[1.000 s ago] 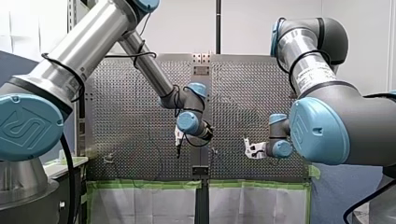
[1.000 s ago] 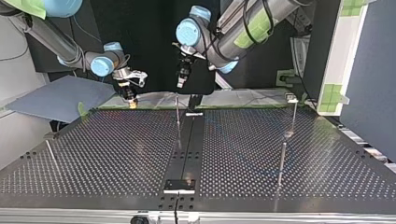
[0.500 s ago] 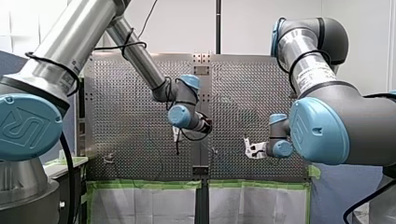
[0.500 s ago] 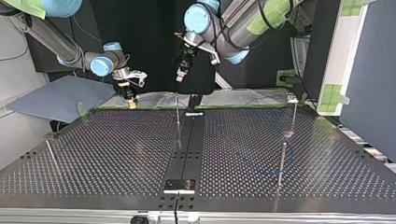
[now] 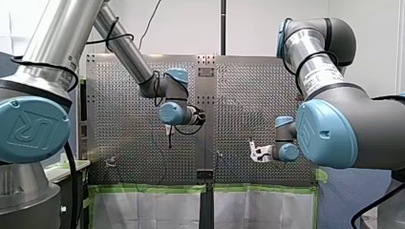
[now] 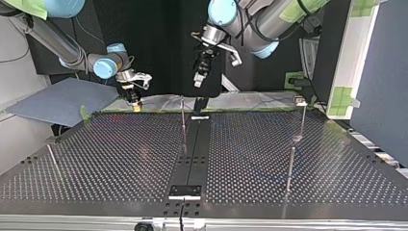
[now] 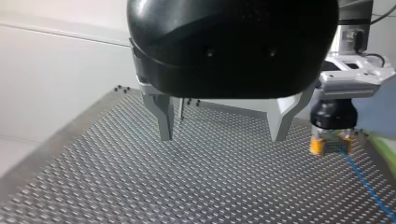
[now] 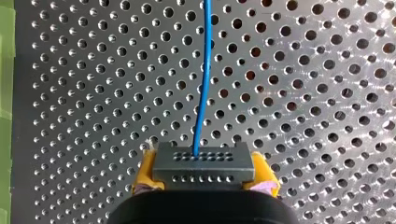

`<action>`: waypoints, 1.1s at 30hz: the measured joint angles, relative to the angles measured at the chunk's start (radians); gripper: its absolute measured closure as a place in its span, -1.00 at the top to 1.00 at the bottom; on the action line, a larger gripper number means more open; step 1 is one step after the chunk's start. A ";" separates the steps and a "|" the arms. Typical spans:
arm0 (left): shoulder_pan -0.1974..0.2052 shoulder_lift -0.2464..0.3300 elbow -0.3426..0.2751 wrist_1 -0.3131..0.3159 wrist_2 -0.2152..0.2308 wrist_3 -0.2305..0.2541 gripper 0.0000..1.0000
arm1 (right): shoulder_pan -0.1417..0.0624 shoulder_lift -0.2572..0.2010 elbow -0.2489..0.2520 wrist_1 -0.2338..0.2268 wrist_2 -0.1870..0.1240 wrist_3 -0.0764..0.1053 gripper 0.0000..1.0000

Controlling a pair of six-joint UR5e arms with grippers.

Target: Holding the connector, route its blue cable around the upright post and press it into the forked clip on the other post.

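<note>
**Connector pinched on the right, left gripper spread over the middle post**

In the top view the middle post (image 6: 183, 118) stands upright on the table (image 6: 120, 159), near its far edge; my right gripper (image 6: 136, 103) hangs to the view's left of that post, low over the table; its yellow pads (image 8: 144, 173) are pressed on the connector (image 8: 203, 163); the connector's holed face looks ahead of the gripper, and the blue cable (image 8: 202, 79) leaves that face and runs on over the table; my left gripper (image 6: 197, 83) hangs above the middle post and a little to the view's right of it, touching nothing; its metal fingers (image 7: 164, 119) are spread apart with nothing between them; two more posts (image 6: 302, 118) stand well to the view's right of the middle post; whether either bears a fork is too small to tell.
</note>
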 joint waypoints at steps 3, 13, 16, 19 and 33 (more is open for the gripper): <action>0.000 0.031 -0.031 0.031 -0.001 0.007 0.98 | 0.001 0.000 0.000 0.000 0.000 -0.001 -1.00; 0.003 0.123 -0.124 0.124 -0.031 0.041 0.98 | 0.003 0.000 0.000 0.000 0.000 -0.001 -1.00; 0.004 0.131 -0.149 0.149 -0.032 0.042 0.98 | 0.003 0.000 0.000 0.000 0.000 -0.001 -1.00; 0.005 0.119 -0.174 0.173 -0.027 0.040 0.98 | 0.003 0.000 0.000 0.001 0.000 -0.001 -1.00; -0.007 0.106 -0.304 0.284 0.027 0.057 0.98 | 0.003 0.000 0.000 0.007 0.000 -0.003 -1.00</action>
